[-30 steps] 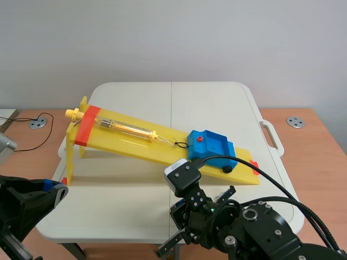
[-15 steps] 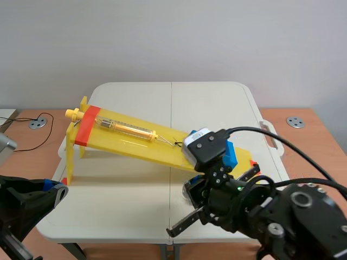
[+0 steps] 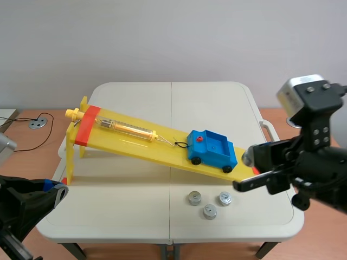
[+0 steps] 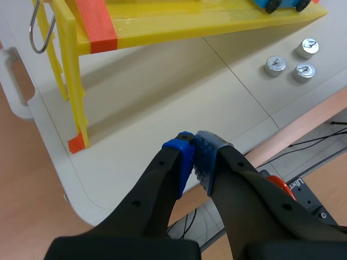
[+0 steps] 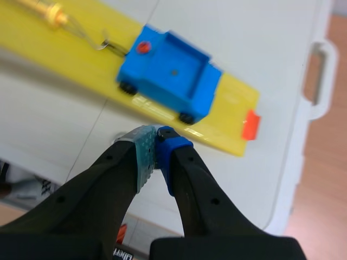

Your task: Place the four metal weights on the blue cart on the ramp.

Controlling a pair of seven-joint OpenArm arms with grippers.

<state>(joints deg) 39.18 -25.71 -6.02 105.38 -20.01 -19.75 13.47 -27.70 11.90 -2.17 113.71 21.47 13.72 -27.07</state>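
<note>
Table [image 3: 135, 211]: white, holding the ramp and weights.
Ramp [image 3: 162, 153]: yellow, its low end ahead of the right gripper.
Right gripper [image 5: 157, 135]: closed, holding the fourth weight.
Left gripper [image 4: 193, 142]: pads pressed together, holding nothing, over the table's near edge.
Cart [image 5: 168, 73]: blue, on the ramp just ahead of the right gripper.
Weights [image 4: 275, 65] [image 4: 307, 47] [image 4: 303, 71]: three visible, on the table, well ahead of the left gripper.

Bright, even light from above — soft shadow beneath the ramp [image 3: 162, 151], faint sheen.
</note>
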